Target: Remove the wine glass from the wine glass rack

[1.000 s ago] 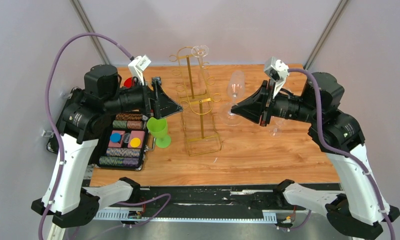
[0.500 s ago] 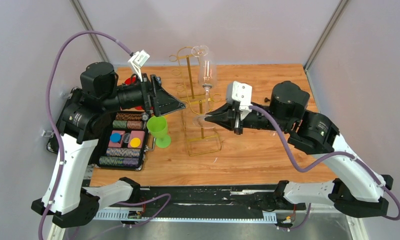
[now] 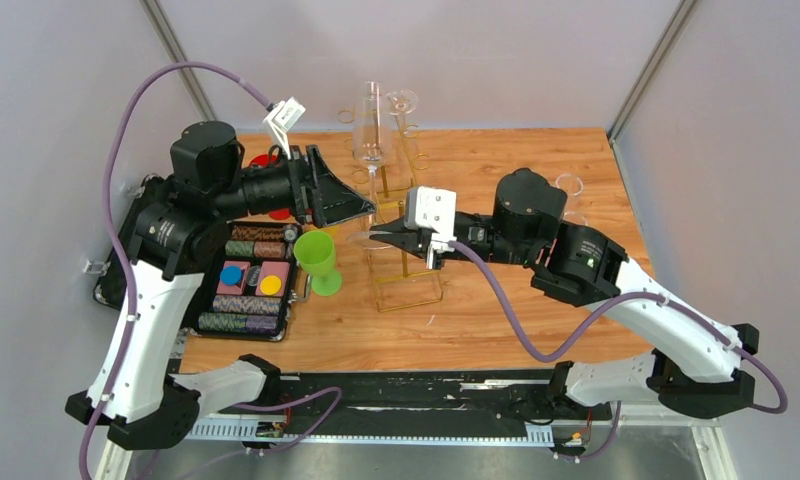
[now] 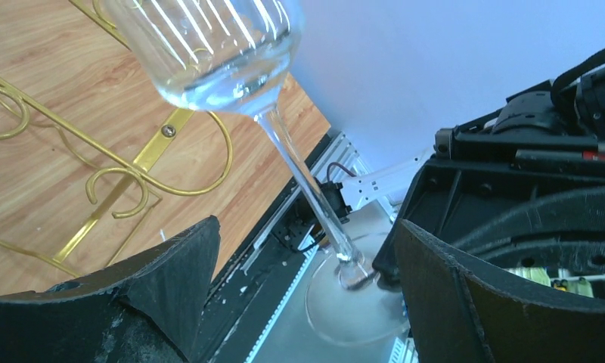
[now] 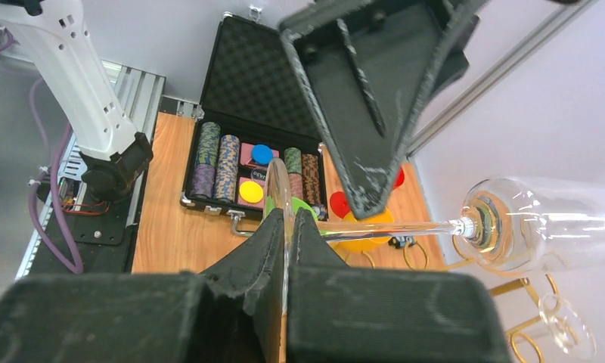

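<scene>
Wine glass (image 3: 372, 130): I judge it clear of rack (image 3: 404, 262), upright, just beside it, toward bench (image 3: 536, 300) near edge. Right pincer (image 5: 286, 219) pinching foot. Left pincer (image 4: 305, 231) spread around stem. Remaining: handover or set-down.

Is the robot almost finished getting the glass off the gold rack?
Nearly. The wine glass looks clear of the wine glass rack, its foot pinched in the shut right pincer. Right now the open left pincer straddles its stem, not gripping. Left to do: setting it down somewhere.

No legible text or markings
</scene>
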Controlling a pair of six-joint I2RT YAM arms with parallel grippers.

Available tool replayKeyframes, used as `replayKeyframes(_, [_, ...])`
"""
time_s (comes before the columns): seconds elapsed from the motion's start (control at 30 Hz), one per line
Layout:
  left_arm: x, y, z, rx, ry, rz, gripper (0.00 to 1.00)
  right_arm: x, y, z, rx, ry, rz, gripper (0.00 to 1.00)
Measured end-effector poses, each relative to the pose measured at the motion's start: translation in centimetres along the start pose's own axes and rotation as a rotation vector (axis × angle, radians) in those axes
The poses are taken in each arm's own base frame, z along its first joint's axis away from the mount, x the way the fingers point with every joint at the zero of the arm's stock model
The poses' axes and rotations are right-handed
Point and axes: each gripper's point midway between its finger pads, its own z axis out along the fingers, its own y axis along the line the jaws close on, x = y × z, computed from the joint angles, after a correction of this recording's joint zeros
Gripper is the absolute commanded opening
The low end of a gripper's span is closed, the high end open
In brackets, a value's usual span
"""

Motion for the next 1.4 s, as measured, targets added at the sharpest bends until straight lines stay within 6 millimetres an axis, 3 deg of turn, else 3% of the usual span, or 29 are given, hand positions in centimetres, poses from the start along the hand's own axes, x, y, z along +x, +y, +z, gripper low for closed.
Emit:
replayKeyframes(0.13, [-0.4,0.2,0.4,0.003,-0.007,-0.008,0.93,-0.2,0.5,0.9,-0.017,-0.016,-0.036,0.0])
replayKeyframes(0.27, [-0.4,0.5,0.9,0.001,-0.01,-0.025,0.8,-0.7,0.9,1.8,-0.026,-0.036,-0.071,0.0])
replayKeyframes(0.5, [-0.7,1.0,1.6,0.002,-0.016,-0.054,0.4,-0.9,1.2,2.8,-0.026,-0.051,-0.112,0.0])
replayKeyframes(0.63, [-0.9,0.9,1.6,0.007,-0.027,-0.05,0.2,-0.3,1.3,3.1,-0.021,-0.035,-0.123,0.0])
replayKeyframes(0.67, [-1.0,0.9,1.6,0.005,-0.029,-0.063,0.07,0.0,1.3,3.1,-0.018,-0.028,-0.13,0.0])
replayKeyframes(0.73, [-1.1,0.8,1.6,0.001,-0.034,-0.099,0.0,0.7,1.5,3.4,-0.019,-0.014,-0.152,0.0])
replayKeyframes(0.8, [-1.1,0.9,1.6,-0.009,-0.036,-0.123,0.0,1.4,1.6,3.7,-0.017,0.001,-0.183,0.1])
replayKeyframes(0.9, [-0.9,1.0,1.6,-0.015,-0.029,-0.13,0.0,1.7,1.7,3.9,-0.012,0.004,-0.192,0.4])
replayKeyframes(0.97, [-0.8,1.1,1.6,-0.015,-0.026,-0.1,0.0,1.5,1.6,3.6,-0.005,0.0,-0.185,0.52])
replayKeyframes(1.23, [-0.2,1.6,1.1,-0.036,-0.013,-0.024,0.0,-2.0,0.6,-0.6,0.071,-0.088,-0.174,0.63])
replayKeyframes(1.4, [0.8,2.0,0.6,-0.05,0.017,0.023,0.0,-3.4,-0.5,-2.6,0.144,-0.113,-0.14,0.65])
